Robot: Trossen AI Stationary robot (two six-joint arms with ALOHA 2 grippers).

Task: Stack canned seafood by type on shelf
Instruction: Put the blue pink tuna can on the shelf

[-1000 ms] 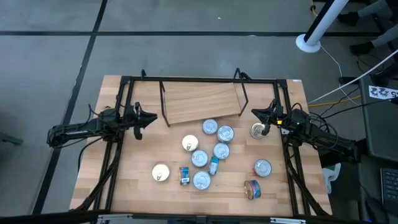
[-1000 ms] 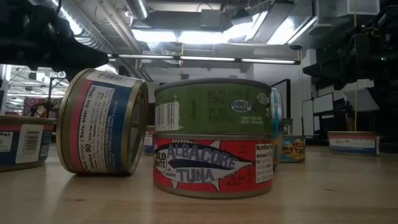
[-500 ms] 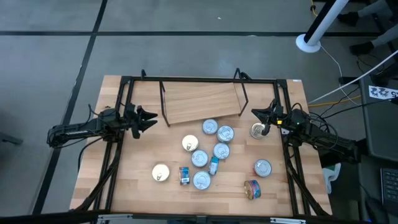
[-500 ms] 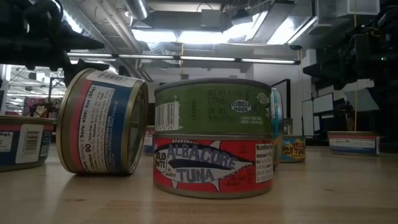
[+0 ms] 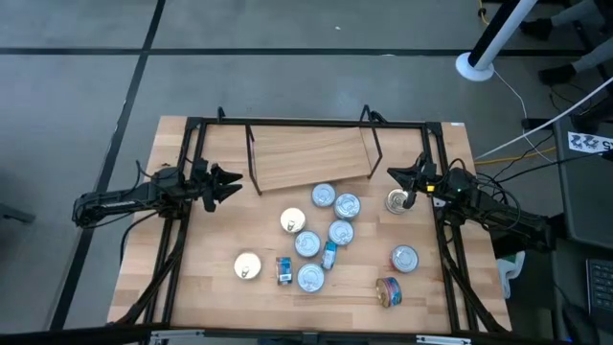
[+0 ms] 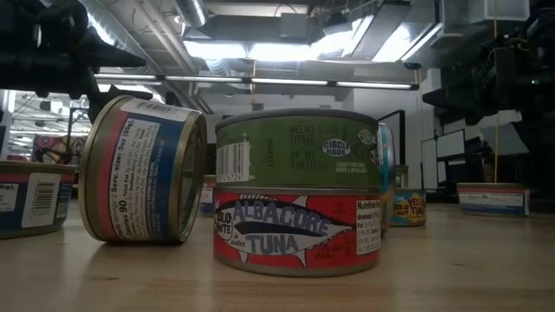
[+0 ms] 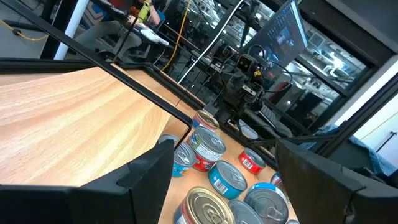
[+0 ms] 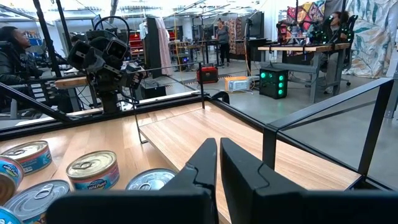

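Several canned seafood tins [image 5: 326,240] lie scattered on the tabletop, in front of the shelf [image 5: 311,158], a light-wood board on a black wire frame at the far middle. Most tins sit flat. Three stand on their rims [image 6: 143,169], and a green tin [image 6: 299,149] sits on a red tuna tin [image 6: 299,230]. My left gripper [image 5: 230,182] hovers level at the table's left, left of the shelf, open and with nothing between its fingers [image 7: 149,180]. My right gripper [image 5: 395,175] hovers level at the right, shut [image 8: 219,162], above a gold-lidded tin [image 5: 397,200].
Black rails [image 5: 187,172] frame the tabletop on all sides. Two tins [image 5: 404,258] sit apart near the right rail, and one gold-lidded tin [image 5: 248,265] sits near the left front. Beyond the table are workbenches, and a person [image 8: 12,46] is sitting.
My left gripper has opened wide and rolled a little about its own axis, staying in place. No tin has moved.
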